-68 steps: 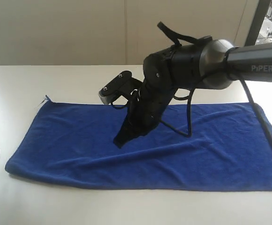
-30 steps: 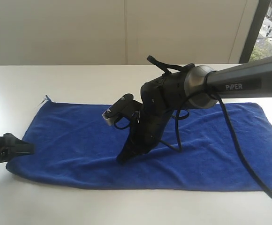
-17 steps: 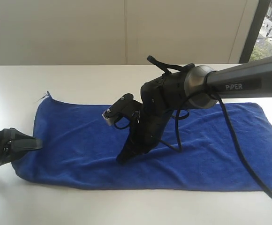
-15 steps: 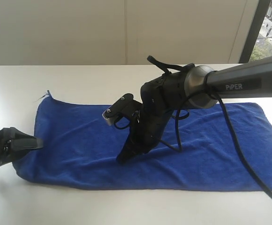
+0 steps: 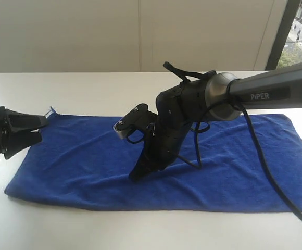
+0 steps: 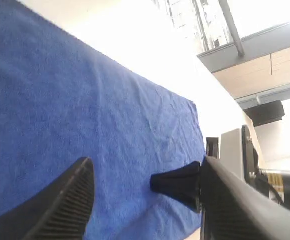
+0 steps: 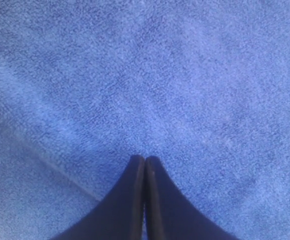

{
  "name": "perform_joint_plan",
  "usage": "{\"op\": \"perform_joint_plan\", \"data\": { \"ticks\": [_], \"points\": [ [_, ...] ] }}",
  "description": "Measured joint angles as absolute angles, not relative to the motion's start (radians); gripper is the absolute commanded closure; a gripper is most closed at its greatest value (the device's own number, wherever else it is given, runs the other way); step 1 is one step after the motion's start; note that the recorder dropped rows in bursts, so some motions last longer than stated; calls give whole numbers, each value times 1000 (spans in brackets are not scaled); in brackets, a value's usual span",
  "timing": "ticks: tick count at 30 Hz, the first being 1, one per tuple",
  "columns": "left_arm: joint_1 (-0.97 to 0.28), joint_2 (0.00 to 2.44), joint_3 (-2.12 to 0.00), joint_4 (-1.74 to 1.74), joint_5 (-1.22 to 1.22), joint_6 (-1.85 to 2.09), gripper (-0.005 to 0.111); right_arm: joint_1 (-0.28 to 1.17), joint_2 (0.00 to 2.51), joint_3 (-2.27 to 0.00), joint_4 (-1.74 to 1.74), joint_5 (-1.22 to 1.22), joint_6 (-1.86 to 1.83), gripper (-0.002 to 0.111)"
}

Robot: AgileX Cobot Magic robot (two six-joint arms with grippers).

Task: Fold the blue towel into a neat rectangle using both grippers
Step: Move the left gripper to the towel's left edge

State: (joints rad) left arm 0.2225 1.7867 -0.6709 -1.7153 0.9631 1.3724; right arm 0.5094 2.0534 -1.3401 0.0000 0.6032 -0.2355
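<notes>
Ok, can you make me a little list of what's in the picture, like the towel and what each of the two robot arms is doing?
towel: blue towel, spread out long and flat
table: white table, under the towel
left arm: left end effector open, at the towel's left end, nothing between its fingers
right arm: right end effector shut, tips pointing down onto the middle of the towel
folding: no fold showing yet
</notes>
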Motion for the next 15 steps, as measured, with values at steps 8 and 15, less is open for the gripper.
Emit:
{"op": "perform_joint_plan", "data": {
  "ticks": [8,15],
  "points": [
    [222,1787,-807,-1661,998,1318,70,509,2053,-1340,0,603,-235,108],
    [274,1745,-928,-1150,1070,1130,107,509,2053,-1340,0,591,-235,108]
  ]
}}
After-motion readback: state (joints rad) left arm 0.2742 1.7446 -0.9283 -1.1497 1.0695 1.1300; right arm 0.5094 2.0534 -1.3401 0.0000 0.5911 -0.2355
